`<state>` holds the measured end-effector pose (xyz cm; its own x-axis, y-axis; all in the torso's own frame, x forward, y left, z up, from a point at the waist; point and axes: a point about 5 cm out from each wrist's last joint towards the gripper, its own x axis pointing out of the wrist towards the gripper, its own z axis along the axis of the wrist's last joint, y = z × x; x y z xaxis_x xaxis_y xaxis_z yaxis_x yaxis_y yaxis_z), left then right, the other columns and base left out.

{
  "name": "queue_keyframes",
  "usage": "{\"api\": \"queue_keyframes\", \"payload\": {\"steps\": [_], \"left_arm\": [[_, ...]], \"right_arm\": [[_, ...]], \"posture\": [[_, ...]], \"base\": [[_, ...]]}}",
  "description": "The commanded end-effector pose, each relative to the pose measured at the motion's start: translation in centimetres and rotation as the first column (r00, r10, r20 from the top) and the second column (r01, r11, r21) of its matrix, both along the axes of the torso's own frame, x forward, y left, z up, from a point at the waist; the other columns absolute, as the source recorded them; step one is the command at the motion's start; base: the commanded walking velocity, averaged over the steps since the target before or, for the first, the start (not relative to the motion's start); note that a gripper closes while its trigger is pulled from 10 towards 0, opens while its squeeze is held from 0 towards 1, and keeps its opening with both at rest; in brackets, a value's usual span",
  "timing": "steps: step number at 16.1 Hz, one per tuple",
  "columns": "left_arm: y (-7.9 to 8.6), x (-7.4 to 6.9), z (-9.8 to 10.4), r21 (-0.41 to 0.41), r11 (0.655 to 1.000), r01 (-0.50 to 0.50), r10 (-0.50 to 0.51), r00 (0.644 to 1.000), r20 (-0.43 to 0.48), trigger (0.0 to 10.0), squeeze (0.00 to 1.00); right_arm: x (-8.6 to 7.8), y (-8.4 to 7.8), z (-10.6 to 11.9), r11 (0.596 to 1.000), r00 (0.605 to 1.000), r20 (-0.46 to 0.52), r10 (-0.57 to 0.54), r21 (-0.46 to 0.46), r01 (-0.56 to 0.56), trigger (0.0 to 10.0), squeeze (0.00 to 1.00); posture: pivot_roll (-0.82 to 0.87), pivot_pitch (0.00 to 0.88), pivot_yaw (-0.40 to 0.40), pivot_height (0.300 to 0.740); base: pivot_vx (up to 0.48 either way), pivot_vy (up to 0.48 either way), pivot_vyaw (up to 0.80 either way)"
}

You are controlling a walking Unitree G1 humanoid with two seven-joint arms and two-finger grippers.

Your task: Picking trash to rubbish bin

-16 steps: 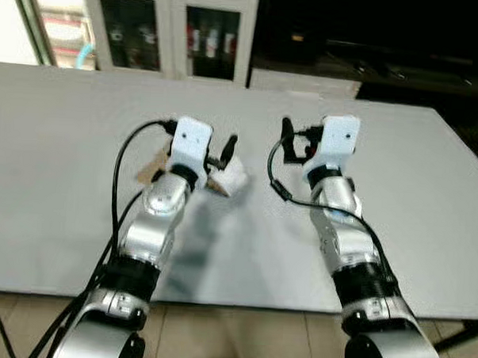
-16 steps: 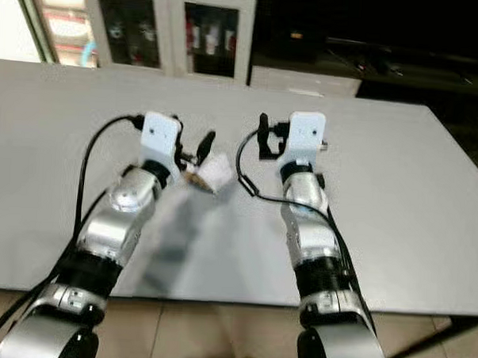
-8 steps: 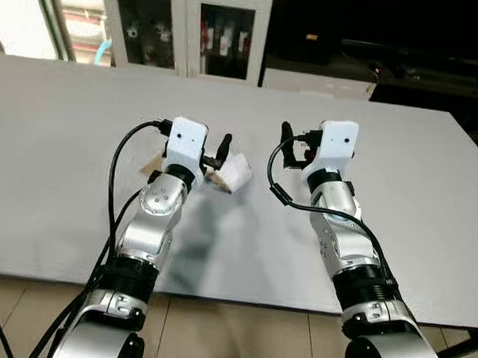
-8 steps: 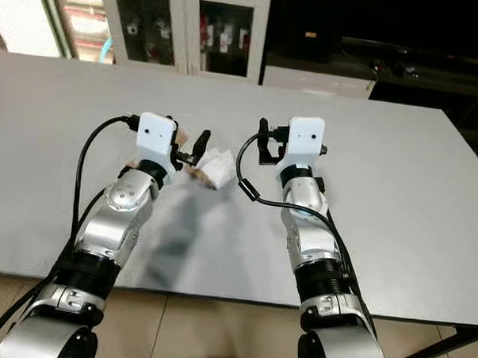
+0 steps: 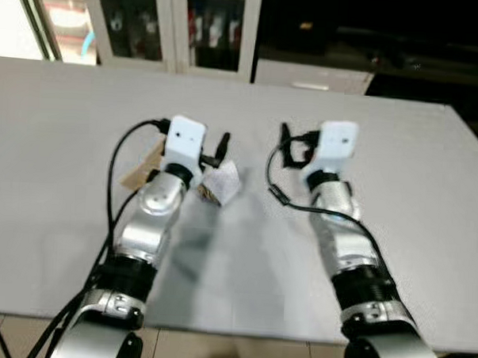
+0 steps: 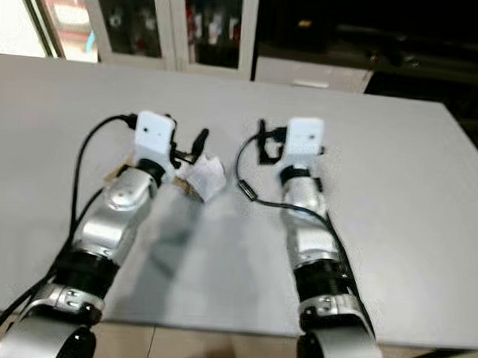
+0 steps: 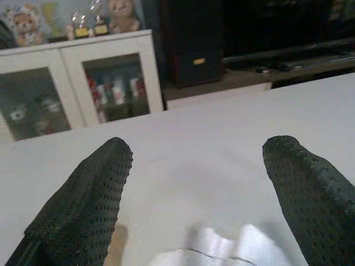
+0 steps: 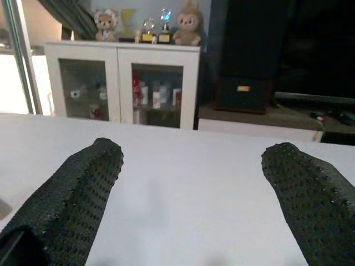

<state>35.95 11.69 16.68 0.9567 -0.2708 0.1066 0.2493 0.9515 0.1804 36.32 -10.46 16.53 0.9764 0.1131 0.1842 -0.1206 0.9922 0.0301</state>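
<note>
Both silver arms extend forward side by side, elbows bent, wrists raised. Left gripper (image 5: 218, 150): black fingers (image 7: 83, 199) spread wide apart. Right gripper (image 5: 288, 145): fingers (image 8: 72, 194) likewise parted, nothing between them.

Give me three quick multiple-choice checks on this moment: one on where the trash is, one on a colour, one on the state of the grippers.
1. Where is the crumpled white trash?
A. on the floor
B. on the grey table by the left gripper
C. under the right gripper

2. What colour is the cabinet beyond the table?
A. white
B. red
C. black

3. How do the two grippers stand?
A. both shut
B. left shut on the trash
C. both open

Answers: 1 B, the trash lies on the tabletop just ahead of the left gripper. 2 A, its frame is white with glass doors. 3 C, each wrist view shows its two fingers spread wide apart.
</note>
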Motion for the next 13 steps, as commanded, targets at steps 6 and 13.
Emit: {"api": "queue_keyframes", "payload": {"steps": [6,13], "left_arm": [[-0.48,-0.08,0.06,0.008,1.000,0.009,-0.009,1.000,0.001,10.0,0.00],[-0.52,-0.09,0.23,0.005,1.000,0.007,-0.007,1.000,0.009,10.0,0.00]], "right_arm": [[0.13,-0.65,0.48,1.000,1.000,0.016,-0.013,-0.005,0.013,10.0,0.00],[0.12,-0.68,0.49,1.000,1.000,0.017,-0.013,-0.007,0.014,10.0,0.00]], "posture": [[0.01,0.018,-0.065,0.740],[0.01,0.019,-0.066,0.740]], "base": [[0.303,0.000,0.00],[0.333,0.000,0.00]]}}
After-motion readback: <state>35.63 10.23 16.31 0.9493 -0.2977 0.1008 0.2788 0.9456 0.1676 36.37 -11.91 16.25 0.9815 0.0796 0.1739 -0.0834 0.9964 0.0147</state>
